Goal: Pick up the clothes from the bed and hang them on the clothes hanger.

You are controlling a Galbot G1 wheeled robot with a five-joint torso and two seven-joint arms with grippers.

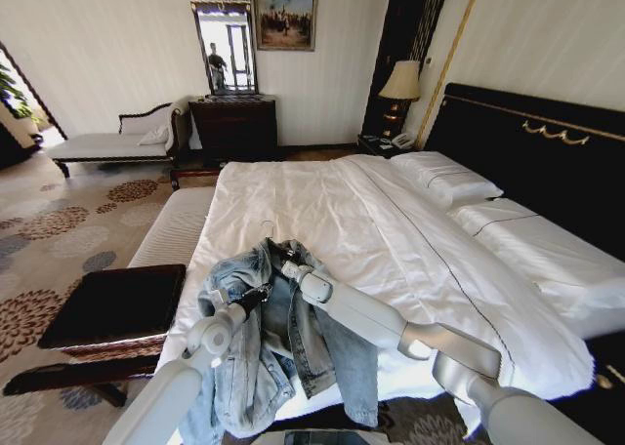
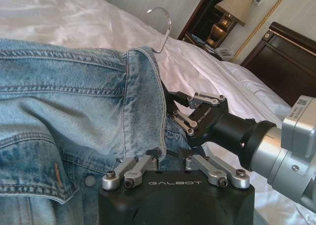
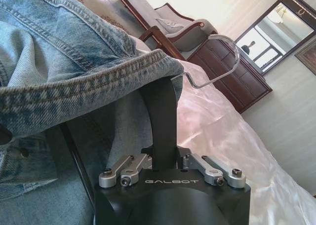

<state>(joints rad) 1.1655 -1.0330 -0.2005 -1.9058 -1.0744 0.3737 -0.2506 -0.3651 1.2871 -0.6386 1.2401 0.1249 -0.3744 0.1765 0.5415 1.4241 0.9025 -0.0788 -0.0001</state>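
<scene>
Both arms are in over the near end of the bed (image 1: 391, 221), and the denim jacket (image 1: 256, 347) sits bunched at that foot edge, one sleeve trailing down past the mattress. The jacket is draped over the clothes hanger (image 3: 160, 111), whose silver hook (image 2: 163, 27) pokes out above the collar, toward the far side of the bed. Right end effector (image 3: 165, 158) is clamped on the hanger's black bar just under the collar, fingers drawn in tight on either side of it. From the head camera that right end effector (image 1: 283, 260) sits at the jacket's collar, on the far side of the garment. Left end effector (image 1: 256, 297) comes in at the jacket's front opening, just beside the right one; in its own wrist camera the left end effector (image 2: 170, 158) has its fingers slightly parted at the folded denim edge, apparently letting go of the fabric, with the right end effector (image 2: 182, 117) facing it across that same edge. A dark bench (image 1: 112, 308) stands beside the jacket, off the bed's foot corner.
</scene>
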